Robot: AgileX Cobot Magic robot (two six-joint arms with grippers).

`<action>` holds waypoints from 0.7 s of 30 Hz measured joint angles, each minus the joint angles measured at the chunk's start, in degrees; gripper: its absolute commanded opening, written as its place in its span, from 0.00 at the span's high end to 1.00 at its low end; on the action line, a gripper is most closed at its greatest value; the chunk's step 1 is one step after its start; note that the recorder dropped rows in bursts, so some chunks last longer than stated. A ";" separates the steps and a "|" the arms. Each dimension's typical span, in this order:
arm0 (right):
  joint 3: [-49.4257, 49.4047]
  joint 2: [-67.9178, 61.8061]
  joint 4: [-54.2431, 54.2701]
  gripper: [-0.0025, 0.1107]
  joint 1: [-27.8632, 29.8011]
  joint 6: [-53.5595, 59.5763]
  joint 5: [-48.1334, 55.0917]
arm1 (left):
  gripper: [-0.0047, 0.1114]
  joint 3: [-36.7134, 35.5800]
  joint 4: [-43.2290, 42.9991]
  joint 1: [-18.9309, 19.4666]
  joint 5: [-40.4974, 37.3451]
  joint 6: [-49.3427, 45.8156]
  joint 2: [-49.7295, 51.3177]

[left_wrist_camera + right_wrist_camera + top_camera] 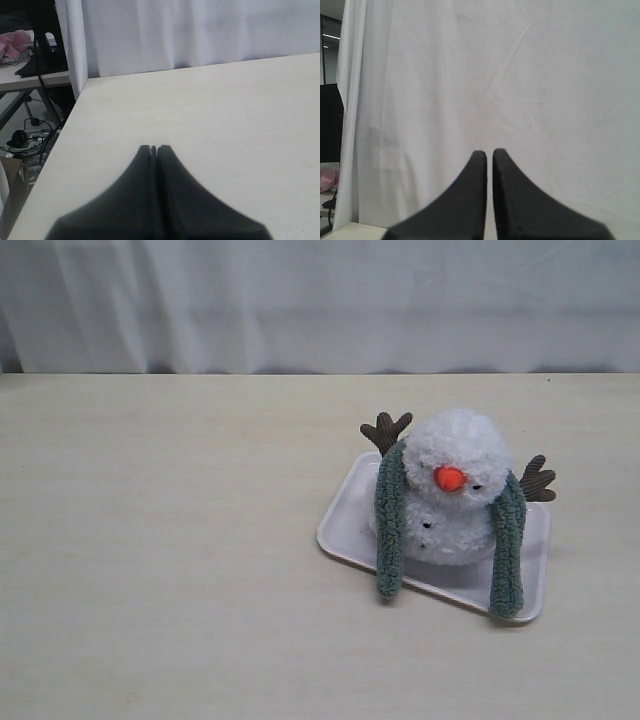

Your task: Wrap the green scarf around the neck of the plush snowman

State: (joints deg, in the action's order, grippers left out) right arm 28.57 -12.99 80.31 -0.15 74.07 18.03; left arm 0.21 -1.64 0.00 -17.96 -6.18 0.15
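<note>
Snowman (pixel 452 502) sits on a white tray (pixel 345 527), a little to the right of the middle of the table (pixel 150 540). He is fluffy and white, with an orange nose, small black eyes and small black buttons. A brown twig arm sticks up on each side of him.

The green scarf (pixel 390 520) is fuzzy and grey-green. Its middle is hidden behind his head. Its two ends hang down in front, one on each side of his face, well apart and not crossed. The left end hangs over the front rim of the tray onto the table. The right end comes down to the same rim.

On the left of the tray, the bare table stretches far out. In front of the tray there is some room too. On the right there is only a little table before the picture ends. A white curtain (pixel 300 300) hangs behind the back edge.

The left gripper (pixel 154 148) is pressed closed and holds nothing. It hangs over the table near the left edge. The right gripper (pixel 489 152) is closed too, holds nothing, and points at the curtain.
</note>
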 measured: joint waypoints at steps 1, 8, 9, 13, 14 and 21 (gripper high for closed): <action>0.00 0.00 0.00 0.94 0.00 0.00 0.00 | 0.96 0.00 0.00 0.00 0.00 0.00 0.00; 0.00 0.00 0.00 0.94 0.00 0.00 -1.00 | 0.96 0.00 0.00 0.00 0.00 0.00 0.00; 0.00 0.00 0.00 0.94 0.00 0.00 -1.00 | 0.96 0.00 0.00 0.00 0.00 0.00 0.00; 0.00 0.00 0.00 0.94 0.00 0.00 -2.36 | 0.96 0.00 0.00 0.00 0.00 0.00 0.00; 0.00 0.00 0.00 0.94 0.00 0.00 -3.01 | 0.96 0.00 0.00 0.00 0.00 0.00 0.00; 0.00 0.00 -11.72 0.94 0.00 -8.40 -4.41 | 0.96 0.00 0.00 0.00 0.00 0.00 0.00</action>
State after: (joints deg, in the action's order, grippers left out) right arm 28.57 -12.99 68.59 -0.15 65.67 13.61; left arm 0.21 -1.64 0.00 -17.96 -6.18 0.15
